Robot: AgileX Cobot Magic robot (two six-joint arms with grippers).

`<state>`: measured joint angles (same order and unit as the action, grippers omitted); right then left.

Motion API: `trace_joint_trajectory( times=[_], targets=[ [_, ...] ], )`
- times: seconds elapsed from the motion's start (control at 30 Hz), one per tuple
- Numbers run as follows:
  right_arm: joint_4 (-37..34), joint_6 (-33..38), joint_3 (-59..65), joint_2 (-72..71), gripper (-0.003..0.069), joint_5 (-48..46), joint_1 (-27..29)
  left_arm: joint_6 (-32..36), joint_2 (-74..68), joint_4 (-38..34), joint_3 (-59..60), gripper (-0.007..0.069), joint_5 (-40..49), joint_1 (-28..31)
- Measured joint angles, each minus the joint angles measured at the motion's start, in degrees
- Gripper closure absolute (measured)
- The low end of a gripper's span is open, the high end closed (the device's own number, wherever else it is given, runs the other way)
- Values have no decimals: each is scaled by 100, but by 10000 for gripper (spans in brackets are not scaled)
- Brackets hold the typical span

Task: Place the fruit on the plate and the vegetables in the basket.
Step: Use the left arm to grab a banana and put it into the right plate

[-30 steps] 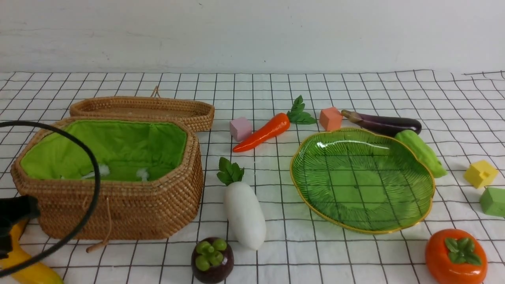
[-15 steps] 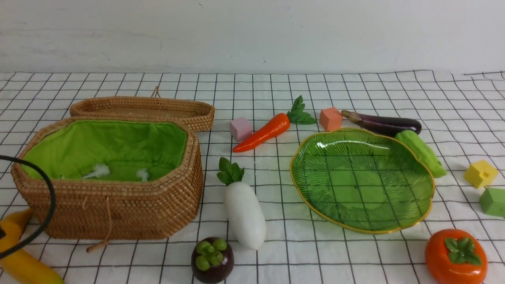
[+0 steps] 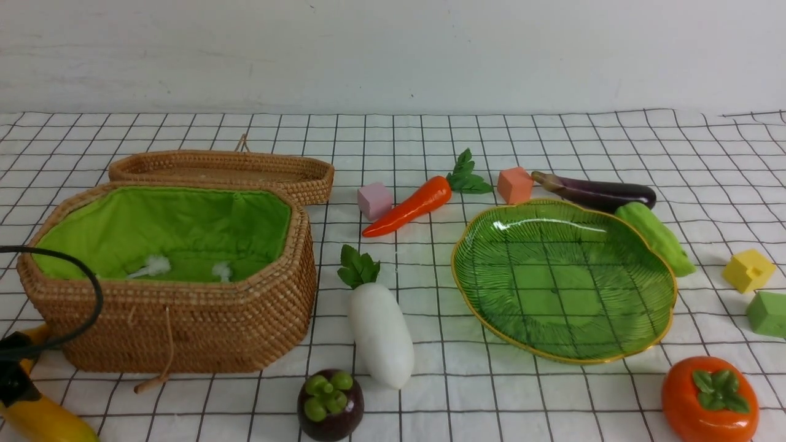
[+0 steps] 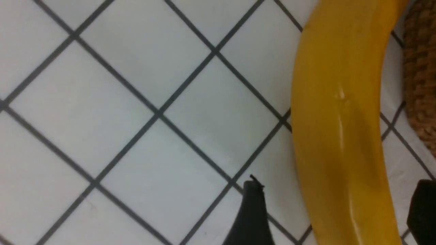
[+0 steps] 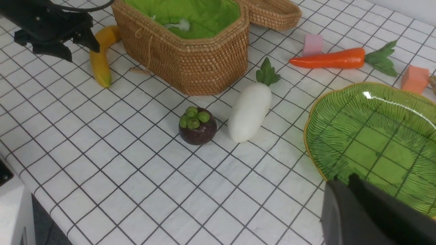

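The yellow banana lies on the cloth beside the wicker basket. My left gripper stands open astride it, one finger on each side with a gap to the peel. The mangosteen and white radish lie in front, between the basket and the green plate. The persimmon sits at the front right. Carrot, eggplant and cucumber lie behind the bare plate. My right gripper is shut, empty, held high above the table.
The flat wicker lid lies behind the basket. Pink, orange, yellow and green cubes are scattered around the plate. A black cable loops in front of the basket's left end.
The left jaws have gone from shut to open on either side of the banana. The cable loop has dropped lower at the left edge. The right gripper stays shut.
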<state>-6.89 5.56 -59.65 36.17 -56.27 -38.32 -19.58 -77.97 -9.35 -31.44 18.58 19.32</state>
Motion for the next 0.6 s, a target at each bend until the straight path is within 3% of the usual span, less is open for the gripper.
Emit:
trace_joint_trajectory(
  times=[0.2,0.4,0.6],
  targets=[
    [-92,0,0,0,613,0,0,132,-498,26,0,119,-515,0],
    [-157,0,0,0,613,4,0,212,-826,70,-15,270,-598,11],
    [-193,0,0,0,613,4,0,194,-911,91,-65,293,-611,18]
  ],
)
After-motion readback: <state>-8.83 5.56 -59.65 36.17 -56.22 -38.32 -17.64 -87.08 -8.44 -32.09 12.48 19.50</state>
